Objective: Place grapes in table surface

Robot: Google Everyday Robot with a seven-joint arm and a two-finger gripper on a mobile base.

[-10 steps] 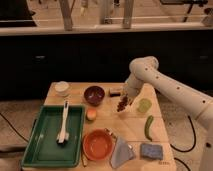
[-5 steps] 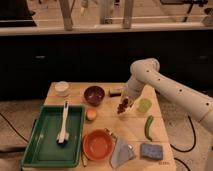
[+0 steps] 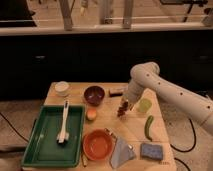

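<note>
Lowered slightly: two-finger gripper [image 3: 125, 103], clamped on small bunch of dark reddish-purple grapes [image 3: 121, 110], low over light tan wooden table surface [image 3: 134, 128]; release likely next.

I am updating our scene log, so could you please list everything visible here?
table surface: one, light tan wood, centre
tray: one, green, front left
brush: one, white, in the tray
cup: one, white, back left corner
maroon bowl: one, dark maroon, back centre
small block: one, dark, right of maroon bowl
round item: one, orange, right of tray
orange bowl: one, orange-red, front centre
cloth: one, grey, right of orange bowl
sponge: one, blue, front right
long vegetable: one, green, right side
pale item: one, light green, right of gripper
grapes: one bunch, dark reddish-purple, held in gripper
arm: one, white, reaching from the right
gripper: one, colour unclear, shut on the grapes above table's middle
</note>
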